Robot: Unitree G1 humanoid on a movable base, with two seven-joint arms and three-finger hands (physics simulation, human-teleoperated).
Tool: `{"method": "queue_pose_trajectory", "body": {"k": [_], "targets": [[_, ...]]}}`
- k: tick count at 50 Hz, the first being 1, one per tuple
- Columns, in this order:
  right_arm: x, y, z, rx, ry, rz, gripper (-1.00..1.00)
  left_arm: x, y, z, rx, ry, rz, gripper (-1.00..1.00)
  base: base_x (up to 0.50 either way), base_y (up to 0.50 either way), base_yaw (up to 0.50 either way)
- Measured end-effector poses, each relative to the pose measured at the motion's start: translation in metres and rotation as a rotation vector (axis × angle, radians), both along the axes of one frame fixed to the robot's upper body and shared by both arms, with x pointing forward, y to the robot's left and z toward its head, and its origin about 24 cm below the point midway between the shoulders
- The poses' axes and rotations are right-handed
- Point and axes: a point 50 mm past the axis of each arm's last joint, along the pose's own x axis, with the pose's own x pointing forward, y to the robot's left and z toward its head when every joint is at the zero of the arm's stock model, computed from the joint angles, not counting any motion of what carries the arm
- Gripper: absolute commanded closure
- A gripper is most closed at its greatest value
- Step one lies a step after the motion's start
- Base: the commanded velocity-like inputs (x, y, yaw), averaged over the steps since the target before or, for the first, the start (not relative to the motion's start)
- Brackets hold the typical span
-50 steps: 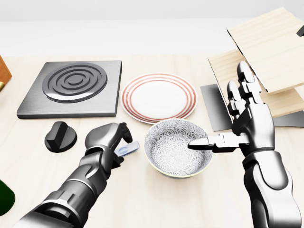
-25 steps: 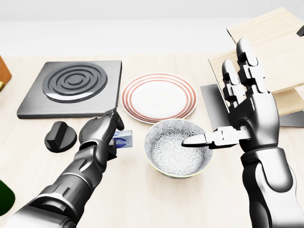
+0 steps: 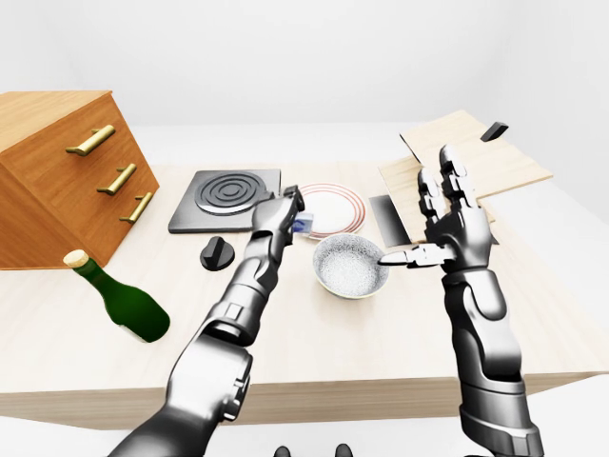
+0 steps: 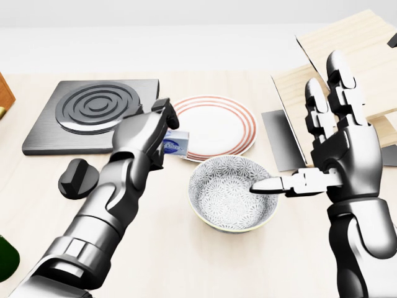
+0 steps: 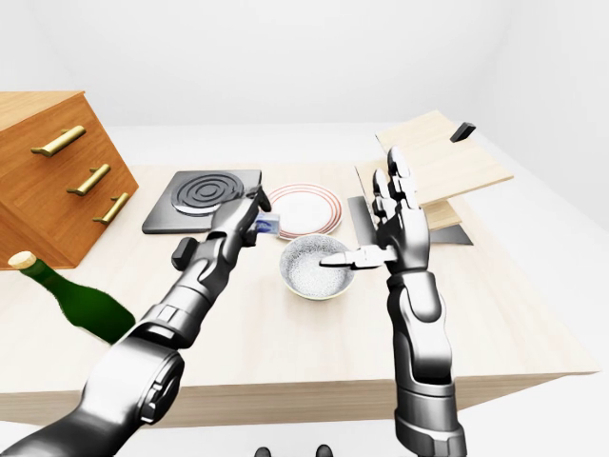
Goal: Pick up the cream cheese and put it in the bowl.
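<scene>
Now left robot hand (image 4: 146, 133) grips the cream cheese (image 4: 176, 144); right robot hand (image 4: 338, 149) is spread.

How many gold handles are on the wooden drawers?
3, all on the drawer box at the left-eye view's left: a top handle, a middle handle and a bottom handle, stepping down to the right. Other sides are hidden, so more could exist.

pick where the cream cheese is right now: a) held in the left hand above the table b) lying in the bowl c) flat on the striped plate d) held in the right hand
a: the left hand grips the cream cheese beside the striped plate's edge, not yet over the bowl.
</scene>
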Motion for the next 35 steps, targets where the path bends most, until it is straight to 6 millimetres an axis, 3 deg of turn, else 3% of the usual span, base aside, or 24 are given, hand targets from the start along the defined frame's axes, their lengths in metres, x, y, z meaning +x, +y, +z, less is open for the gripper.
{"method": "queue_pose_trajectory", "body": {"k": [19, 35], "targets": [[-0.004, -0.011, -0.003, 0.016, 0.010, -0.030, -1.00, -0.033, -0.049, 0.033, 0.139, -0.099, -0.217, 1.00, 0.00, 0.00, 0.00], [0.000, -0.011, -0.009, 0.016, 0.040, -0.028, -1.00, -0.070, -0.073, 0.041, 0.186, -0.110, -0.287, 1.00, 0.00, 0.00, 0.00]]}}
